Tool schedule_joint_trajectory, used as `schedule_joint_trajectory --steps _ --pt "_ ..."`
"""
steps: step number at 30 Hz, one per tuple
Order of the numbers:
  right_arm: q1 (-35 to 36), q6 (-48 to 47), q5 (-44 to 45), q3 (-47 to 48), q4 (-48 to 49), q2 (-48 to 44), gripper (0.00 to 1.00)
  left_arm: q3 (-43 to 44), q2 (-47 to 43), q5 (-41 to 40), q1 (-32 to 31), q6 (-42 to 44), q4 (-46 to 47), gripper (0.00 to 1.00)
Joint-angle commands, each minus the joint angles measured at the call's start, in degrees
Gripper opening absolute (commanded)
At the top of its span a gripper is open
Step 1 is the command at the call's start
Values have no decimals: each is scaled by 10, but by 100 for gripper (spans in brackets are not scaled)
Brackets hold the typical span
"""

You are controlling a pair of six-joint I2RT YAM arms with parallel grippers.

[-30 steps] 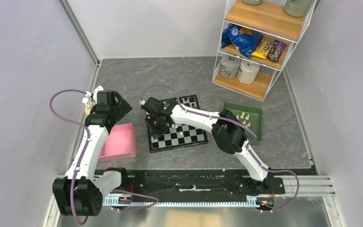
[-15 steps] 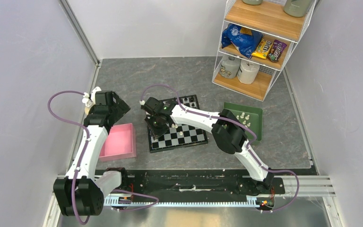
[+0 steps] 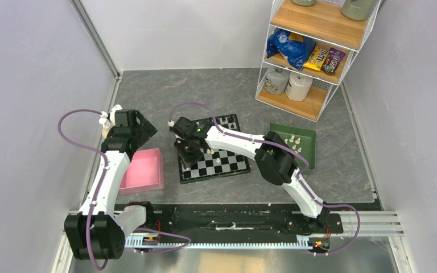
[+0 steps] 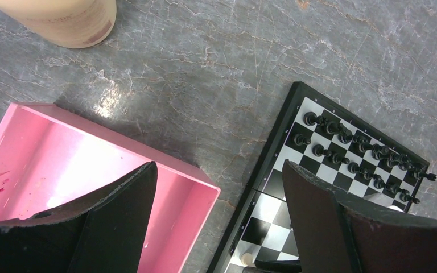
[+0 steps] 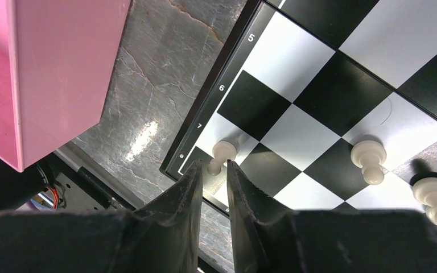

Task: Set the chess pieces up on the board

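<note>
The board (image 3: 227, 166) lies in the middle of the table, with black chess pieces (image 4: 364, 153) lined up along its far rows. My right gripper (image 5: 215, 165) hangs low over the board's near left corner. Its fingers stand a little apart, open, with the head of a cream pawn (image 5: 223, 152) between the tips; the pawn stands on the board. More cream pawns (image 5: 367, 158) stand nearby. My left gripper (image 4: 219, 170) is open and holds nothing, above the gap between the pink tray (image 4: 91, 165) and the board's edge.
A green tray (image 3: 307, 159) right of the board holds several cream pieces (image 3: 292, 141). A tan bottle (image 4: 62, 20) stands behind the pink tray. A wire shelf (image 3: 313, 51) with snacks and jars fills the back right corner.
The right gripper's fingers have parted slightly around the pawn at the board's corner. The left arm shifted a little early on, then stayed still.
</note>
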Motion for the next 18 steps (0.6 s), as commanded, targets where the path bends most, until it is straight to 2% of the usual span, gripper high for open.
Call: schedule_joint_trajectory --steps 1,8,18 --pt "3 -10 -1 23 13 -11 29 1 -5 2 2 7 16 87" --pt "2 -5 -2 28 12 -4 21 2 -5 4 2 8 16 87" --pt "2 -8 9 33 12 -1 21 1 -7 3 3 7 16 87"
